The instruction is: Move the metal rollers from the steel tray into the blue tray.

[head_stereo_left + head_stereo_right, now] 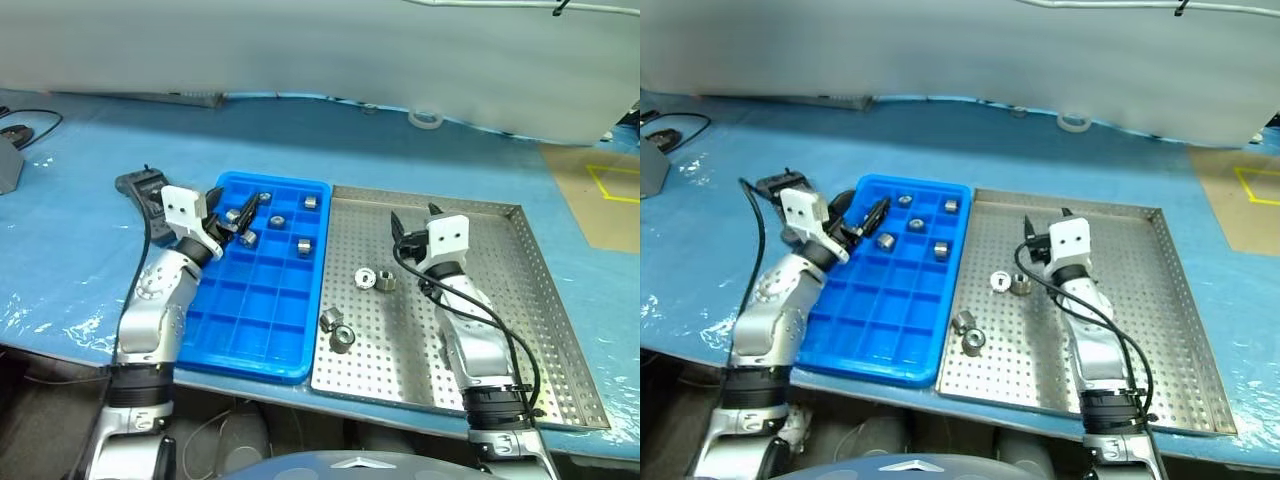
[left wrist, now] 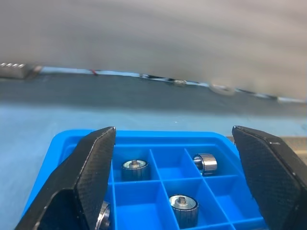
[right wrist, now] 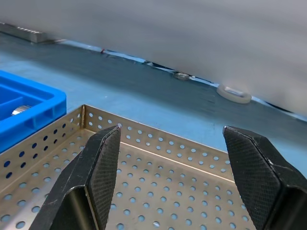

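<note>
Hovering: left hand [image 1: 240, 214] open, empty over blue tray [image 1: 232, 350]; right hand [image 1: 412, 226] open, empty over steel tray [image 1: 540, 300].

Left pincer [image 2: 172, 187], right pincer [image 3: 170, 182] open.

On the table [image 1: 1040, 150], covered in blue, the blue tray [image 1: 875, 340] lies just beside the steel tray [image 1: 1160, 330]. The left end effector [image 1: 868, 217] hovers over the blue tray's far left corner, its fingers apart; nothing seems to be between them. Several metal rollers [image 1: 941, 250] sit in the far compartments. The right end effector [image 1: 1045, 232] stands open above the steel tray, where four rollers [image 1: 973, 341] lie.
</note>
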Robot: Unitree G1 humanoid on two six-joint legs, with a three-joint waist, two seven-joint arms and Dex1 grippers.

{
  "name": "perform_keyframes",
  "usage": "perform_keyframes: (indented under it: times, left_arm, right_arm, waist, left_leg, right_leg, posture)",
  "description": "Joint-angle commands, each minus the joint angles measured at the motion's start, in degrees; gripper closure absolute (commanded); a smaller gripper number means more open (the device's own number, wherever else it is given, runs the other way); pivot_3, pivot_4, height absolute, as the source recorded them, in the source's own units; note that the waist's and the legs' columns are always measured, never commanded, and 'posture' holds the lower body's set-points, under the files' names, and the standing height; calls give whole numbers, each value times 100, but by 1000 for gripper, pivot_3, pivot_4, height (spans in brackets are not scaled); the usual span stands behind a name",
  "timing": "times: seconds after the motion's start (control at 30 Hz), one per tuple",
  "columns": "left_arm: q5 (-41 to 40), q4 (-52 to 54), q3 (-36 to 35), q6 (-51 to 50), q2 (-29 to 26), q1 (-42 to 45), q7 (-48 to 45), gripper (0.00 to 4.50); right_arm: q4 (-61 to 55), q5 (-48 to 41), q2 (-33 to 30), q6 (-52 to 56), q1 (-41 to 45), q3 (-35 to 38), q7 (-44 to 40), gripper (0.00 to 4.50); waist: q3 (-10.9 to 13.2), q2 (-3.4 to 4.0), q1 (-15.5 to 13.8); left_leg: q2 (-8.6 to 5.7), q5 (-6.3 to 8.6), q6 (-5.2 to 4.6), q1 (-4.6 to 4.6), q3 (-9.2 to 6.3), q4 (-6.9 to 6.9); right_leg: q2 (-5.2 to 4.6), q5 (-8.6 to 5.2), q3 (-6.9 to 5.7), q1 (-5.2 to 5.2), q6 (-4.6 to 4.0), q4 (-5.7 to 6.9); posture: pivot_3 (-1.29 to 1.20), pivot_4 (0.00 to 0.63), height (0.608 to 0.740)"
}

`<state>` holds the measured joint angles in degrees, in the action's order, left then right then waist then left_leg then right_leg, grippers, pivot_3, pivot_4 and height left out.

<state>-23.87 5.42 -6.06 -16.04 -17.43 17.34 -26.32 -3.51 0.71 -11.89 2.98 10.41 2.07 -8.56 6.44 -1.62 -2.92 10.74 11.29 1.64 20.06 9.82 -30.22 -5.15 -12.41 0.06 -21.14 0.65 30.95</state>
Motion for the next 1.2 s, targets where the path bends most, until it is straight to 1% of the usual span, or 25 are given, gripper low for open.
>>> perform_keyframes:
  times: [0.03, 0.13, 0.2, 0.27, 0.33, 0.47, 0.57, 0.67, 0.77, 0.9, 1.07, 1.2]
  left_arm:
    - [-312, 203, 235, -236, -181, 580, -700, 422]
    - [-324, -84, 479, -314, -307, 1094, -1275, 422]
    - [-204, -465, 768, -238, -299, 1532, -1728, 422]
    - [-68, -983, 1159, -188, -180, 2082, -2265, 422]
    - [43, -1361, 1409, -160, -72, 2423, -2601, 422]
    - [188, -2210, 1813, -282, 291, 3031, -3197, 422]
    - [431, -2659, 2127, -202, 378, 3186, -3653, 422]
    - [709, -2903, 2377, 47, 358, 3112, -4027, 422]
    - [847, -3006, 2465, 70, 312, 3009, -4252, 422]
    - [1343, -3367, 2773, 643, 249, 2913, -4523, 422]
    - [1515, -3951, 2819, 484, 783, 3237, -4468, 422]
    - [1899, -4676, 2912, 987, 1173, 3422, -4311, 422]
  right_arm:
    - [-145, -333, -297, -3, 180, 150, -492, 943]
    - [-267, -680, -573, 177, 239, 179, -1006, 943]
    - [-451, -950, -906, 351, 233, 147, -1564, 943]
    - [-706, -1293, -1346, 603, 228, 296, -2106, 943]
    - [-935, -1610, -1639, 858, 198, 434, -2417, 943]
    - [-1730, -2206, -2290, 1492, -382, 633, -3089, 943]
    - [-2106, -2285, -2577, 1713, -908, 623, -3284, 943]
    - [-2296, -2060, -2693, 1721, -1305, 451, -3312, 943]
    - [-2276, -1580, -2742, 1583, -1419, 276, -3107, 943]
    - [-2491, -1613, -2673, 1666, -1561, 430, -3004, 943]
    - [-2639, -1516, -2701, 1635, -1876, 850, -2801, 943]
    - [-2846, -1519, -2644, 1689, -2118, 1131, -2657, 943]
  waist:
    - [1, 1, -5]
    - [4, 2, -3]
    - [9, 10, 10]
    - [15, 21, 20]
    - [17, 23, 40]
    - [16, 23, 52]
    - [16, 25, 82]
    - [16, 26, 155]
    - [17, 27, 238]
    - [20, 32, 277]
    - [22, 36, 238]
    - [22, 36, 308]
  left_leg:
    - [-3, 0, 0, 2, 3, 0]
    - [-2, 0, 0, 1, 12, -2]
    - [-2, 0, -1, -5, 13, -5]
    - [-6, 1, -5, -8, 16, -10]
    - [-9, 3, -10, -4, 17, -17]
    - [4, 8, -24, -4, 19, -25]
    - [10, 7, -58, -7, 22, -29]
    - [11, 24, -85, -5, 30, -46]
    - [10, 31, -95, -6, 31, -57]
    - [11, 49, -91, -7, 34, -69]
    - [8, 56, -106, -2, 38, -82]
    - [-5, 72, -134, 0, 43, -94]
  right_leg:
    - [0, 0, 0, -1, 0, 1]
    - [0, 1, -3, 0, -3, 7]
    - [0, 0, -1, 4, -4, 11]
    - [-1, 0, 3, 10, -5, 12]
    - [-2, 1, 4, 10, -7, 12]
    - [-1, 3, 6, 12, -17, 12]
    - [0, -11, 5, 17, -41, 10]
    - [-7, -14, 8, 18, -47, 4]
    - [-22, -13, 10, 18, -51, 2]
    - [-25, -9, 18, 20, -59, -7]
    - [-36, -8, 15, 30, -64, -9]
    - [-58, -7, 20, 29, -65, -13]
  posture:
    - [10, 150, 740]
    - [-12, 150, 740]
    - [-39, 150, 740]
    - [-68, 150, 740]
    - [-89, 150, 740]
    - [-160, 150, 740]
    - [-197, 150, 740]
    - [-244, 150, 740]
    - [-266, 150, 740]
    - [-285, 150, 740]
    - [-328, 150, 740]
    - [-381, 150, 740]
